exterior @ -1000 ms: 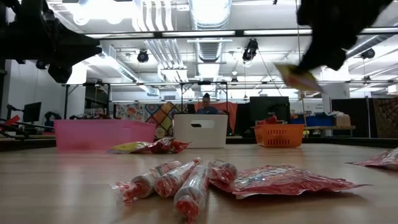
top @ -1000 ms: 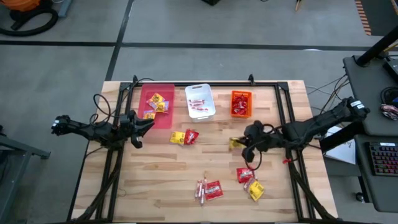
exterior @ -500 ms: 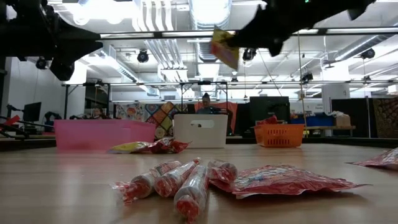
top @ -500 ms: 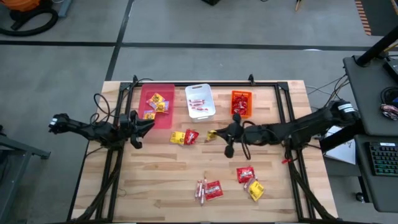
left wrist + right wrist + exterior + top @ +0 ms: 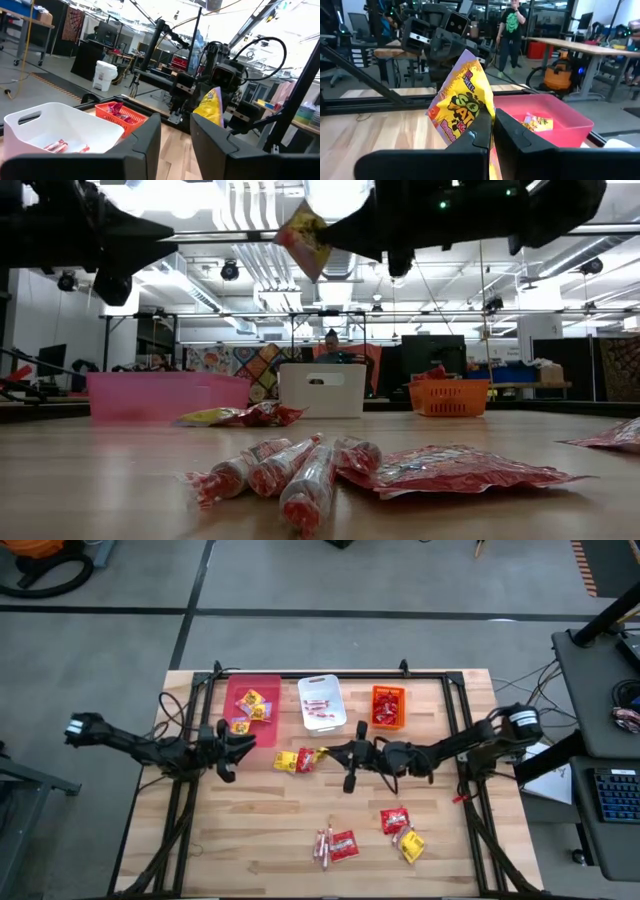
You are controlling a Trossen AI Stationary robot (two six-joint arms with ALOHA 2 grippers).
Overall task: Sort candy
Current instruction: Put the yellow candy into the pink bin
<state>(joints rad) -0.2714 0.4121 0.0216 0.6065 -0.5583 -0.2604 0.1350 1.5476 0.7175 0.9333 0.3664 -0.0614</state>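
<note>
The wooden desk [image 5: 250, 830] has its widest bare stretch on the left and front-left, with a black frame [image 5: 330, 675] running along its far edge and down both sides. Against that far edge stand 3 bins in a row: pink bin [image 5: 252, 706], white bin [image 5: 321, 703], orange bin [image 5: 388, 706], each with candy inside. The right arm reaches across mid-desk; the right end effector [image 5: 331, 753] is clenched on a yellow packet [image 5: 460, 107], held well above the surface, near the pink bin. The left end effector [image 5: 238, 743] hovers beside the pink bin's front corner, fingers [image 5: 145, 142] parted with nothing between them. Loose candy lies in 3 clusters: yellow and red packets [image 5: 297, 760] just in front of the bins, sticks [image 5: 275, 470] with a red packet [image 5: 450, 470] near the front edge, and more packets [image 5: 402, 832] front-right.
</note>
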